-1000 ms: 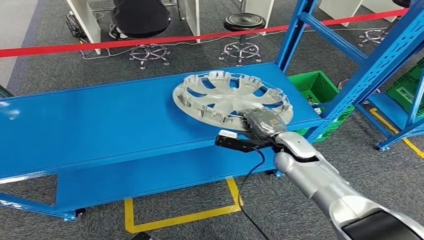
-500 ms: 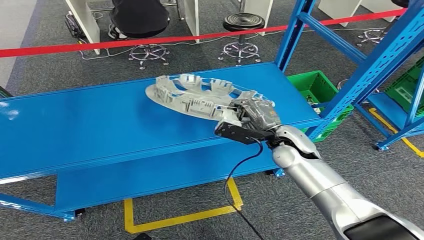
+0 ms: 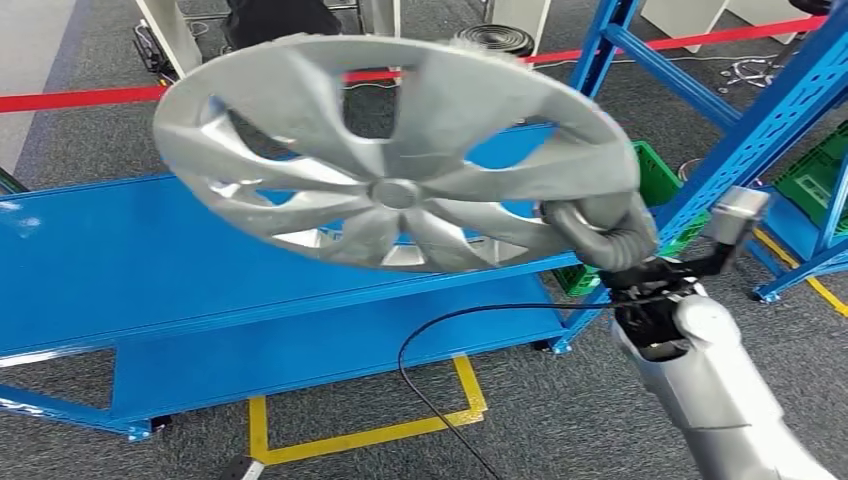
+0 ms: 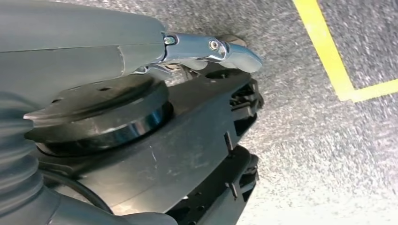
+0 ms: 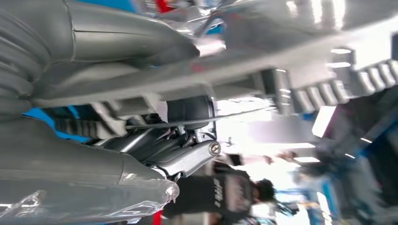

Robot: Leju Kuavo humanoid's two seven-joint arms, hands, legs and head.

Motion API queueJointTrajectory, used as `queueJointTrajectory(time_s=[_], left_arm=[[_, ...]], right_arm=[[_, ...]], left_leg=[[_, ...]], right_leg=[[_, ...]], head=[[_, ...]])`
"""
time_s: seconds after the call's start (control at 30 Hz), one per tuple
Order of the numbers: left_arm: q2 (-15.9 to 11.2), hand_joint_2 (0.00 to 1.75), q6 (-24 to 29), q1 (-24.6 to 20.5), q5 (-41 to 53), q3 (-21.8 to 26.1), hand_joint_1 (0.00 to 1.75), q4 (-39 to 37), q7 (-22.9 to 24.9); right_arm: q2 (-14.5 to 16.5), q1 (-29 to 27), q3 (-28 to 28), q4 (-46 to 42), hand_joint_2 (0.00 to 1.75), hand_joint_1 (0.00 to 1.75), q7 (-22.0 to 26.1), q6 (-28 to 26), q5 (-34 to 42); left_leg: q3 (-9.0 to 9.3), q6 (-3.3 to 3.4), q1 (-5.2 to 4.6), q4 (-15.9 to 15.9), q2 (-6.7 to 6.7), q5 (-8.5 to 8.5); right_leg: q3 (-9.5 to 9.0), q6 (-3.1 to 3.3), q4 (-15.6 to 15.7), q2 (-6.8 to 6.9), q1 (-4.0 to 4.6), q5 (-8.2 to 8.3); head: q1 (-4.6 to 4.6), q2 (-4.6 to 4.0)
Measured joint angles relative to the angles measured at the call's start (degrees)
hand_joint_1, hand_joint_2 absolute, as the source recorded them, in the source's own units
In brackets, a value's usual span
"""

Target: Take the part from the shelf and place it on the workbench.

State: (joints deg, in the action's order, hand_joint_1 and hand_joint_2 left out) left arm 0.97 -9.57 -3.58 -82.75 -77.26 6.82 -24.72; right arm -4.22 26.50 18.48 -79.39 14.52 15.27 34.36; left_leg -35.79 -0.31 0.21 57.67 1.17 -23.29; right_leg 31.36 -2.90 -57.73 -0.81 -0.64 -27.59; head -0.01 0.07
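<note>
In the head view the right hand [image 3: 600, 232] had its fingers wrapped over the edge of the one wheel cover [image 3: 390, 160], gripping it at the cover's four o'clock rim, and carried it in the air, clear of the blue shelf [image 3: 130, 260] beneath. The cover stood tilted with its smooth spoked face toward the camera, and from the hand it spread out toward ten o'clock, so nearly all its bulk hung to one side of the grip. Being round, it had no long axis; what mattered was that flat face and the off-centre hold, which would probably let it swing or droop as the arm turned. In the right wrist view the thumb [image 5: 117, 40] lay along one side of the ribbed rim [image 5: 328, 79] with the darker fingers [image 5: 183, 159] on the other, so the grip looked closed firmly on the part. The left hand [image 4: 141, 51] appeared in its own wrist view hanging over grey carpet with a yellow floor line [image 4: 328, 51] nearby; it held a dark part with clips along its edge, though how far its fingers were spread could not be told. The right hand was therefore the only one placed to finish the job. No workbench could be picked out for certain. One wheel cover, one blue shelf, and two hands were counted.
</note>
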Motion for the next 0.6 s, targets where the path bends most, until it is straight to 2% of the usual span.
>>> queueJointTrajectory(time_s=[0.23, 0.33, 0.4, 0.43, 0.47, 0.53, 0.57, 0.6], left_arm=[[-0.17, 1.75, -0.46, 0.41, -1.42, 2.56, 0.00, 0.00, 1.53], [-0.12, 1.75, 1.04, 0.62, -2.24, 3.57, 0.00, 0.00, 1.85], [0.04, 1.75, 2.00, 0.74, -2.43, 3.96, 0.00, 0.00, 2.53], [0.16, 1.75, 2.23, 0.78, -2.45, 4.07, 0.00, 0.00, 2.78], [0.28, 1.75, 2.39, 0.81, -2.45, 4.19, 0.00, 0.00, 2.96], [0.48, 1.75, 2.68, 0.86, -2.49, 4.43, 0.00, 0.00, 3.20], [0.54, 1.75, 2.79, 0.89, -2.51, 4.52, 0.00, 0.00, 3.30], [0.56, 1.75, 2.86, 0.92, -2.52, 4.56, 0.00, 0.00, 3.33]], right_arm=[[-2.57, -9.80, -7.40, -12.75, 1.75, 1.75, 1.31, 2.91, 3.20], [-3.00, -13.67, -10.63, -18.45, 1.75, 1.75, 2.20, 3.11, 3.71], [-3.16, -16.75, -12.47, -22.21, 1.75, 1.75, 2.89, 3.27, 3.41], [-3.22, -18.01, -13.25, -23.75, 1.75, 1.75, 3.19, 3.36, 3.13], [-3.28, -19.13, -13.99, -25.11, 1.75, 1.75, 3.46, 3.43, 2.87], [-3.31, -21.15, -15.28, -27.30, 1.75, 1.75, 3.85, 3.48, 2.51], [-3.32, -22.12, -15.87, -28.16, 1.75, 1.75, 3.99, 3.49, 2.35], [-3.34, -23.00, -16.43, -28.88, 1.75, 1.75, 4.07, 3.50, 2.21]], left_leg=[[0.00, 0.36, -0.43, 0.07, -0.04, -0.26], [0.08, 0.84, -0.69, 0.04, -0.04, -0.27], [0.44, 1.34, -0.50, -0.60, -0.13, 0.06], [0.61, 1.53, -0.36, -0.95, -0.21, 0.20], [0.76, 1.65, -0.26, -1.21, -0.30, 0.28], [0.78, 1.71, -0.29, -1.24, -0.39, 0.29], [0.78, 1.71, -0.30, -1.23, -0.41, 0.29], [0.78, 1.69, -0.29, -1.19, -0.41, 0.29]], right_leg=[[-0.08, -0.39, 0.13, -0.08, -0.43, -0.04], [-0.25, -0.92, 0.37, -0.09, -0.73, 0.02], [-0.06, -1.29, -0.05, 0.00, -0.75, -0.60], [0.61, -1.38, -1.50, 0.08, -0.70, -1.72], [1.89, -1.41, -4.27, 0.17, -0.65, -3.45], [5.46, -1.47, -12.15, 0.24, -0.57, -7.03], [6.86, -1.50, -15.11, 0.25, -0.57, -7.79], [7.37, -1.48, -16.10, 0.27, -0.58, -7.41]], head=[[-0.02, 0.00], [-0.03, 0.00], [0.01, 0.00], [0.05, 0.00], [0.10, 0.00], [0.14, 0.00], [0.14, 0.00], [0.15, 0.00]])
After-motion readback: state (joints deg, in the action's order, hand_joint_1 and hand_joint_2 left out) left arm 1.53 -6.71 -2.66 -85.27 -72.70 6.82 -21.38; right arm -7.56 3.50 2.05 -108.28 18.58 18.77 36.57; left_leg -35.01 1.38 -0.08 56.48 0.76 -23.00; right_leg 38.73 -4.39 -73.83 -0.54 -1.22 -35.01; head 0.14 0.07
